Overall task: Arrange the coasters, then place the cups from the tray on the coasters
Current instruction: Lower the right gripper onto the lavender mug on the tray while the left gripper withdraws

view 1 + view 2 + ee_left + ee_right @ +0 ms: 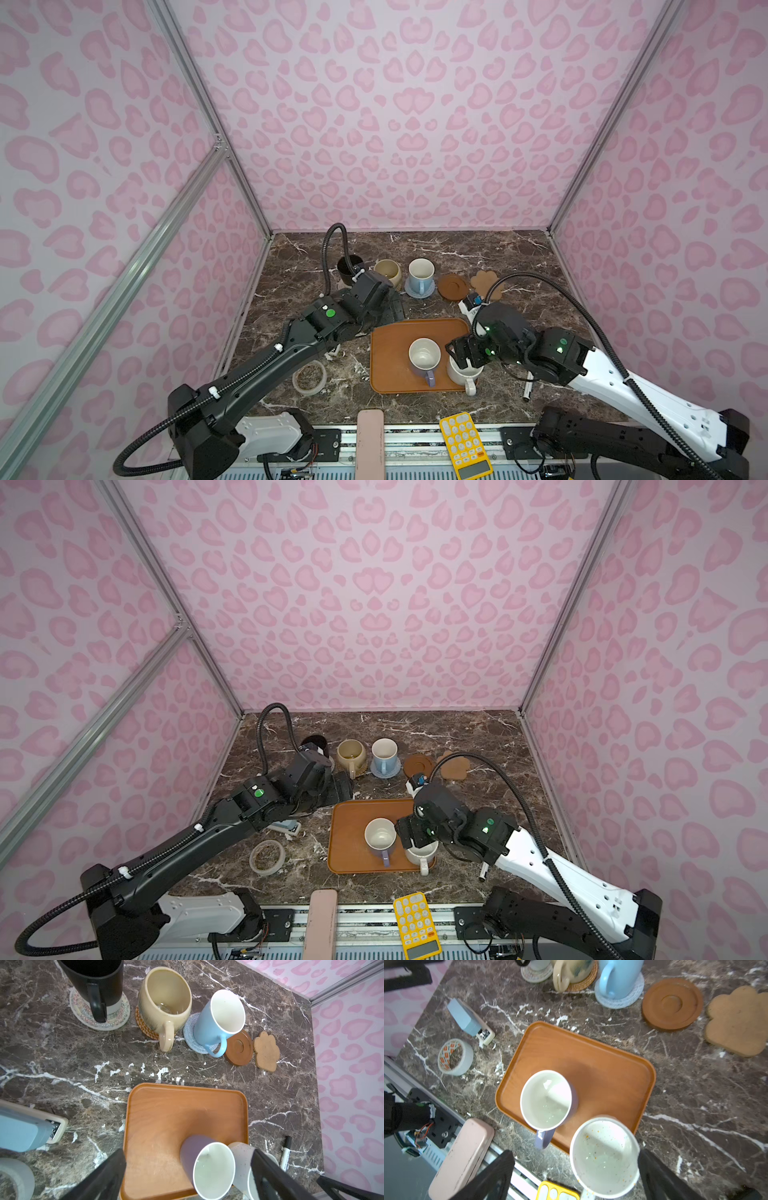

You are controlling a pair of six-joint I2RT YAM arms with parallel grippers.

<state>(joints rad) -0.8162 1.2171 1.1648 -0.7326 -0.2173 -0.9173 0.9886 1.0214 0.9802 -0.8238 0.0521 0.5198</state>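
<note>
Along the back stand the black cup (pixel 97 982) on the white woven coaster (pixel 116 1018), the cream cup (pixel 164 997) on the rattan coaster (pixel 143 1024), and the light blue cup (pixel 421 274) on the blue coaster (pixel 419 291). The brown disc coaster (pixel 453 286) and paw coaster (pixel 488 284) lie bare. On the tray (pixel 390 345) stand the lavender cup (pixel 424 357) and the speckled white cup (pixel 604 1157). My right gripper (pixel 575 1176) is open above the speckled cup's rim. My left gripper (pixel 187 1178) is open, hovering by the tray's far left corner.
A tape ring (pixel 309 376) and a blue stapler (pixel 467 1018) lie left of the tray. A marker (pixel 528 386) lies to its right. A pink case (pixel 370 440) and a yellow calculator (pixel 463 444) rest at the front edge. Pink walls enclose three sides.
</note>
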